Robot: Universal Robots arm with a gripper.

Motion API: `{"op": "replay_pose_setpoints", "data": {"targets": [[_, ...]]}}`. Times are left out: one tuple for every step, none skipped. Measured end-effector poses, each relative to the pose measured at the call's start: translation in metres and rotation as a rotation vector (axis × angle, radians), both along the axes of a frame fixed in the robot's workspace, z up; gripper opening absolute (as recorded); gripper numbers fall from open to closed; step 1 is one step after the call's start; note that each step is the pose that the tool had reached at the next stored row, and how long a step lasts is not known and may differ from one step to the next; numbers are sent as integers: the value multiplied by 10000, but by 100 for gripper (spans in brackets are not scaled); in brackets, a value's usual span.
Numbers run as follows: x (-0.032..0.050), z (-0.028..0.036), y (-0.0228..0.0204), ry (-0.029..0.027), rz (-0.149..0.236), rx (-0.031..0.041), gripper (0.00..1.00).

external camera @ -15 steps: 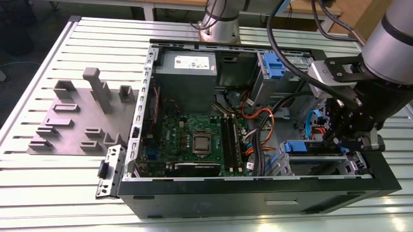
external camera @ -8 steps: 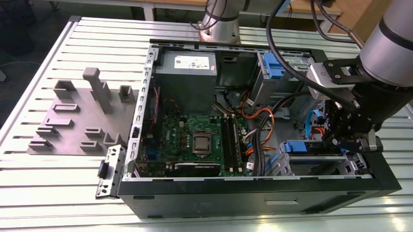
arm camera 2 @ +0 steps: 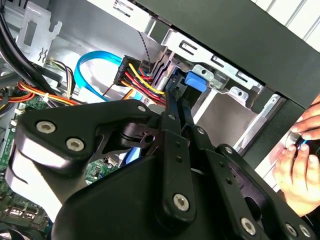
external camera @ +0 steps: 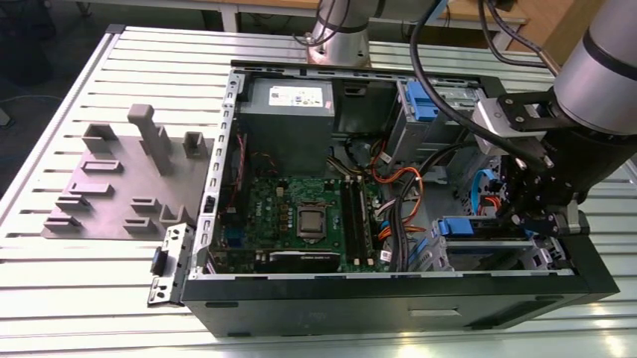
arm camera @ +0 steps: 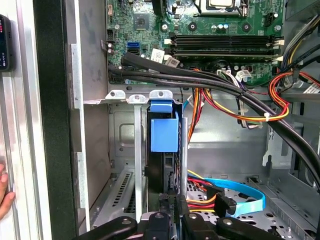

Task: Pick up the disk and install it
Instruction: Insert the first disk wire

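Slatted metal workbench [external camera: 60,134], open computer case [external camera: 398,298], motherboard [external camera: 298,216] exposed.
Item: the disk [arm camera: 164,135], edge-on with its blue carrier frame, stands in the drive bay [arm camera: 125,97] near the case's front wall. My gripper [arm camera: 167,212] sits right at the disk's near edge, fingers [arm camera 2: 172,125] drawn together, pinching it. Orange and blue cables [arm camera: 235,197] run just beside. A person's hand [arm camera 2: 300,160] rests outside the case.

From where I stand, the disk [arm camera: 164,150] sits edge-on in its bay, so its label and flat faces are hidden. The claw [arm camera: 170,207] is cut off at the picture's edge in the first wrist view; whether it grips cannot be told. A hand [arm camera 2: 300,160] runs off the edge in the second wrist view
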State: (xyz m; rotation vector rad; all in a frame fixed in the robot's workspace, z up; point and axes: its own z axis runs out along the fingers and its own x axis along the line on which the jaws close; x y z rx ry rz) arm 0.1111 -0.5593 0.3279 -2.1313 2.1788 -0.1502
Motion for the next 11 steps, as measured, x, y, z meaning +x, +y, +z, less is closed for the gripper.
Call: {"op": "replay_pose_setpoints", "data": {"targets": [[0,0,0,0,0,0,16],[0,0,0,0,0,0,16],[0,-2,0,0,0,4,16],[0,-4,0,0,0,8,17],[0,-3,0,-1,0,8,17],[0,8,0,0,0,1,23],[0,22,0,0,0,3,23],[0,39,0,-1,0,2,30],[0,75,0,0,0,0,30],[0,102,1,1,0,0,30],[0,107,1,1,0,1,30]]}}
